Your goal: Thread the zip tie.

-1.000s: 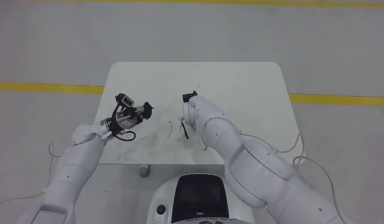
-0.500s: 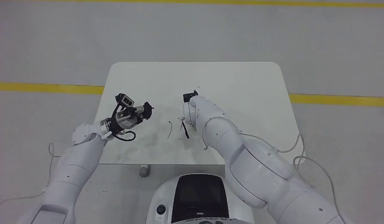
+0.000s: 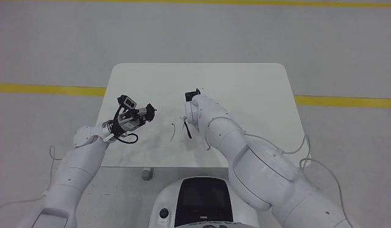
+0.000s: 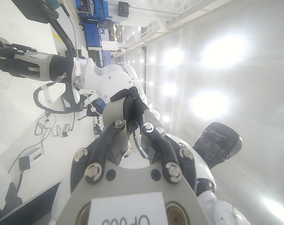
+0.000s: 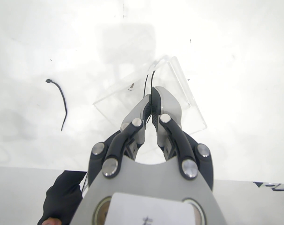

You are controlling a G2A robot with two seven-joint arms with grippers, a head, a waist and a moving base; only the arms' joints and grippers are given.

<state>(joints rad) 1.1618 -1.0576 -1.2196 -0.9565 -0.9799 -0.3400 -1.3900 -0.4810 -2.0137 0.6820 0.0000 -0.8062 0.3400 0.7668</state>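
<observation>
My right gripper (image 5: 152, 92) is low over the white table (image 3: 244, 87), shut on a thin black zip tie (image 5: 153, 77). The tie's tip sticks out past the fingertips, with a second black strand (image 5: 145, 85) beside it. From above, this gripper (image 3: 186, 120) is near the table's middle and the tie (image 3: 189, 132) trails toward the front edge. A second black zip tie (image 5: 63, 101) lies loose on the table beside it. My left gripper (image 4: 130, 99) is raised off the table at the left (image 3: 151, 110), pointing sideways with its fingers together.
A clear plastic tray (image 5: 191, 99) lies flat on the table directly under the right gripper. The loose tie (image 3: 173, 130) lies between the two arms. The far and right parts of the table are bare.
The right gripper has edged slightly toward the far side of the table with its tie. The left arm has stayed put.
</observation>
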